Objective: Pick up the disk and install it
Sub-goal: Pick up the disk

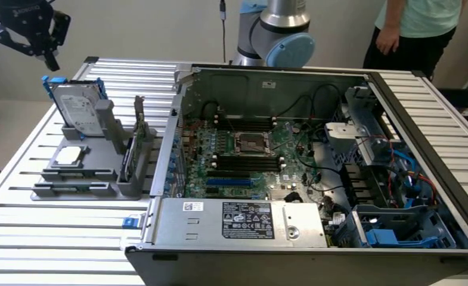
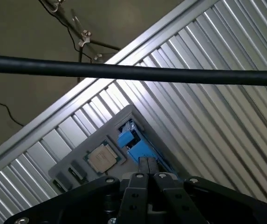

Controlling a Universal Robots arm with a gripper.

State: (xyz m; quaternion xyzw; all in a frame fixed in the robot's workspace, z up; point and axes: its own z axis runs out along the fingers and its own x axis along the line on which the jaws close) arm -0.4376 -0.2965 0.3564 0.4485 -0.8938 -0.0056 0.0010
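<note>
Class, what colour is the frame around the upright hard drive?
The frame is blue; exterior view shows it best.

Slatted aluminium table (image 1: 50, 238), ribs running side to side in exterior view. Two things sitting straight on it: grey plastic parts holder (image 1: 74, 189) toward exterior view's left, big open pc case (image 1: 266, 89) just beside it on the right (lying flat, guts showing)

Open computer case (image 1: 273, 80) on slatted table (image 1: 59, 238); square chip (image 1: 68, 155) on grey rack (image 1: 130, 186) beside.
</note>
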